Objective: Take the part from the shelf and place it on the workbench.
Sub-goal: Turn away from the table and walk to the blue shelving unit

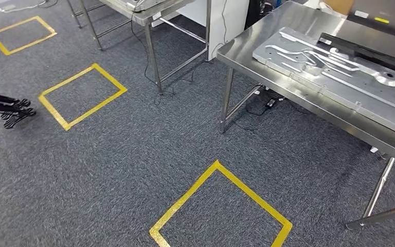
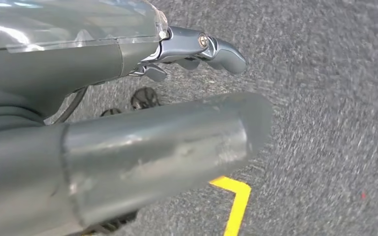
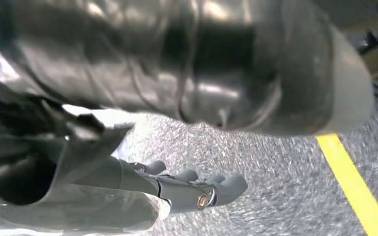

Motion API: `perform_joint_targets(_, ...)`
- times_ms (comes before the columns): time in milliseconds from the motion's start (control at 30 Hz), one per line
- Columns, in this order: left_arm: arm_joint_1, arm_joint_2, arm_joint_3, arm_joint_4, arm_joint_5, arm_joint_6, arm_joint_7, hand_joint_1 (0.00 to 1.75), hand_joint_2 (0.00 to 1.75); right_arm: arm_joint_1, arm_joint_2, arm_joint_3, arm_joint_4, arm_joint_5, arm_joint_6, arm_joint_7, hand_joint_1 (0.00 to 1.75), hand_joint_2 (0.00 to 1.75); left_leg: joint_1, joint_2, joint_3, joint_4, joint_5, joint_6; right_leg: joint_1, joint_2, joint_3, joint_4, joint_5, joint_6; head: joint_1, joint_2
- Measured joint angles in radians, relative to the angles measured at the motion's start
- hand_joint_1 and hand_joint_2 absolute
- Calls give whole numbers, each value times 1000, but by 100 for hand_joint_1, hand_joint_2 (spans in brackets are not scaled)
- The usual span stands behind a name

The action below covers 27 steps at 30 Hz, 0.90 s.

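A steel workbench [image 1: 267,32] stands at the right in the head view. On it lies a large flat silver metal plate [image 1: 339,72] with raised ribs and cut-outs. My left hand [image 2: 78,64] hangs over the grey carpet in the left wrist view, with its thick thumb [image 2: 167,142] apart from the grey fingers [image 2: 211,46] and nothing between them. In the right wrist view my right hand [image 3: 103,162] also hangs above the carpet. Its thumb [image 3: 256,73] and fingers [image 3: 202,189] are spread and hold nothing.
A second steel table [image 1: 149,13] stands at the back, with a white cabinet [image 1: 226,20] beside it. Yellow tape squares [image 1: 82,95] [image 1: 221,206] mark the grey carpet. A black wheeled base [image 1: 13,110] juts in at the left edge. Cables [image 1: 267,103] lie under the workbench.
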Motion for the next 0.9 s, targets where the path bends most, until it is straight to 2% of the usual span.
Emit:
perform_joint_targets(33,0,0,0,0,0,0,1,0,0,0,0,0,1,0,0,0,0,0,3,4,-16,34,-7,-5,0,-16,0,1,-2,1,0,0)
perform_joint_targets(67,1,1,2,0,-1,-1,1,0,0,-1,0,0,3,0,0,0,0,0,6,8,-12,31,5,-9,-1,-31,0,3,-4,2,0,0)
perform_joint_targets(100,2,1,4,1,-2,-1,2,0,0,-2,0,0,4,0,0,0,0,0,9,15,12,-11,33,-12,-2,-44,1,6,-7,6,0,0)
perform_joint_targets(133,2,1,6,1,-3,-2,3,0,0,-4,0,0,5,0,0,0,0,0,11,28,51,-79,67,-14,-3,-56,2,10,-10,10,0,0)
perform_joint_targets(200,0,2,9,1,-8,-5,3,0,0,-6,0,0,6,0,1,0,0,0,9,61,114,-194,105,-8,-1,-76,4,19,-20,23,0,0)
perform_joint_targets(233,-1,2,11,1,-11,-8,3,0,0,-7,0,0,7,0,1,0,0,0,6,69,125,-218,108,-3,1,-84,6,21,-23,30,0,0)
perform_joint_targets(300,-1,2,16,1,-16,-11,3,0,0,-13,0,0,8,0,2,0,0,0,2,57,122,-224,107,11,2,-98,14,19,-26,44,0,0)
perform_joint_targets(333,0,2,18,1,-18,-12,3,0,0,-16,0,0,8,0,2,0,0,0,3,47,122,-227,109,17,0,-95,17,21,-29,51,0,0)
perform_joint_targets(400,0,1,20,1,-20,-13,3,0,0,-19,0,0,8,0,2,0,0,0,6,30,125,-233,117,31,-5,-54,2,61,-64,59,0,0)
perform_joint_targets(467,-2,1,21,1,-21,-14,2,0,0,-17,0,0,10,0,2,-1,0,0,5,12,123,-235,121,39,-5,-3,-53,177,-132,59,0,0)
perform_joint_targets(500,-3,1,21,1,-21,-14,3,0,0,-16,0,-1,11,1,2,-1,0,0,3,2,122,-235,122,41,-4,8,-86,242,-160,57,0,0)
perform_joint_targets(533,-4,1,21,1,-21,-15,3,0,0,-16,0,-1,12,1,2,-1,0,0,1,-11,121,-234,122,42,-3,12,-110,287,-170,55,0,0)
perform_joint_targets(567,-4,1,21,1,-21,-15,4,0,0,-16,0,-1,13,1,2,-1,0,0,-1,-24,122,-234,122,42,-2,15,-120,299,-160,52,0,0)
perform_joint_targets(600,-4,1,21,1,-21,-15,4,0,0,-17,0,-1,14,2,2,-1,0,0,-3,-39,124,-234,122,42,0,19,-111,272,-130,47,0,0)
perform_joint_targets(633,-4,1,21,1,-20,-15,5,0,0,-17,0,-1,14,2,2,-1,0,0,-4,-53,127,-234,122,42,2,30,-86,212,-87,40,0,0)
perform_joint_targets(700,-5,-1,21,2,-20,-14,7,0,0,-16,-4,-1,14,4,2,-1,0,0,-5,-78,127,-232,121,39,8,76,-33,84,-26,21,0,0)
perform_joint_targets(733,-6,-2,21,2,-19,-13,7,0,0,-16,-6,-1,15,5,2,-1,0,0,-3,-88,125,-232,122,35,11,93,-18,45,-13,14,0,0)
perform_joint_targets(767,-6,-3,21,3,-16,-10,8,0,0,-18,-8,-1,15,7,2,-1,0,0,0,-98,121,-232,123,30,14,101,-13,30,-13,9,0,0)
perform_joint_targets(833,-1,-3,17,2,-7,2,10,0,0,-25,-8,-1,15,11,2,-2,0,0,5,-112,117,-232,126,18,14,81,-7,17,-7,1,0,0)
perform_joint_targets(867,3,-3,14,1,-1,9,12,0,0,-27,-8,-1,15,14,3,-2,0,0,4,-99,113,-225,121,13,12,70,0,5,-1,-2,0,0)
perform_joint_targets(900,7,-3,10,-1,4,17,14,0,0,-27,-9,-1,15,16,4,-3,0,0,2,-76,103,-204,107,9,9,56,7,-7,4,-7,0,0)
